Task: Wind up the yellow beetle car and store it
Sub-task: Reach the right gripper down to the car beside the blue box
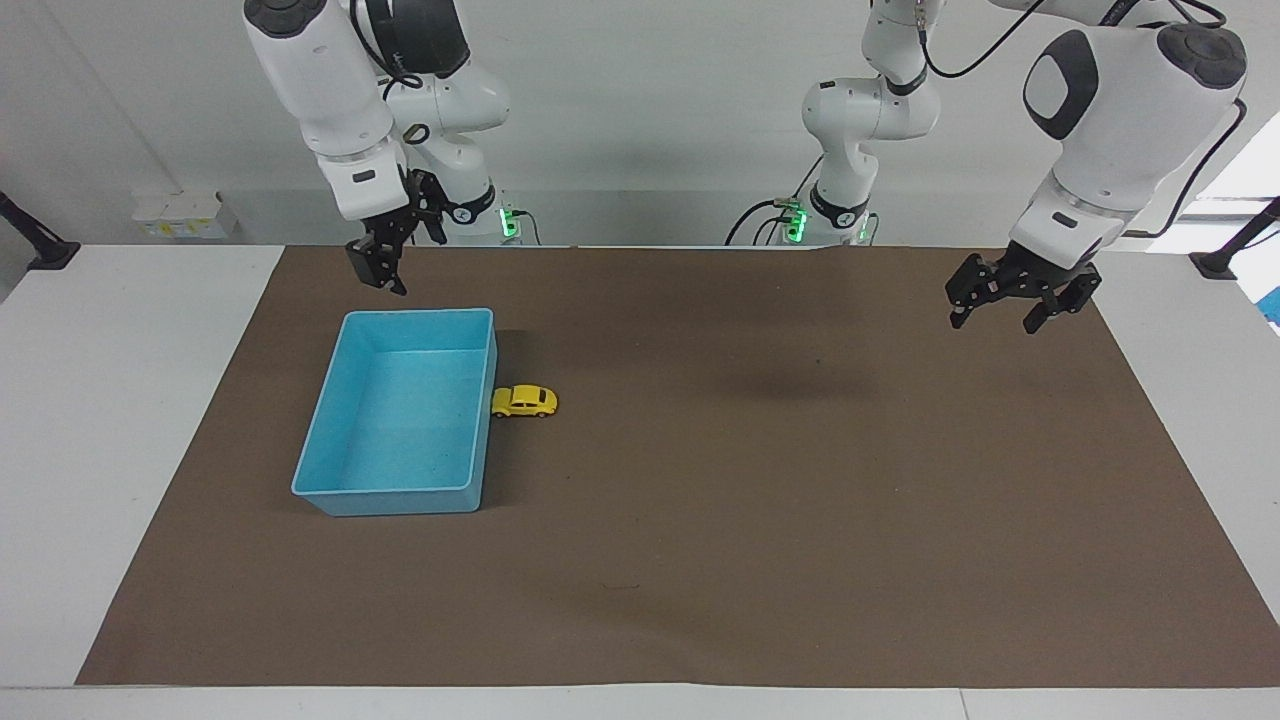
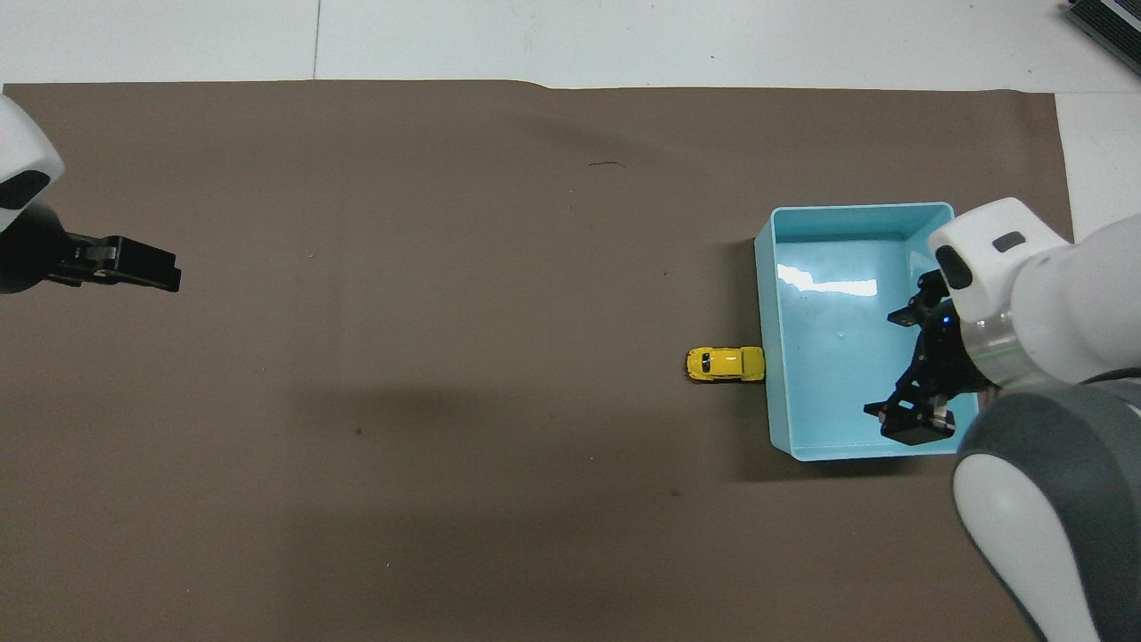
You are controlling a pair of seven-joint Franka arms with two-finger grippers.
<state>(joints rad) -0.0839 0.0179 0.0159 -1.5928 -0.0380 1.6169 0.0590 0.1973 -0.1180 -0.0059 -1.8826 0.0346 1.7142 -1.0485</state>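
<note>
Yellow beetle car (image 1: 524, 401) — sitting on the brown mat (image 1: 700, 560), nose touching the blue bin's (image 1: 400, 497) wall, outside it.

My right fingers (image 1: 383, 268) — hanging spread and empty above the bin's robot-side end, well apart from the car.

My left fingers (image 1: 1008, 303) — hovering wide, empty, over the mat's left-arm end.

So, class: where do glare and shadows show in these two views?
Overhead view: a bright glare patch on the blue bin's floor, and a soft shadow on the brown mat. Facing view: no glare in the bin; a faint shadow on the mat, and the yellow beetle car looks sharp.
</note>
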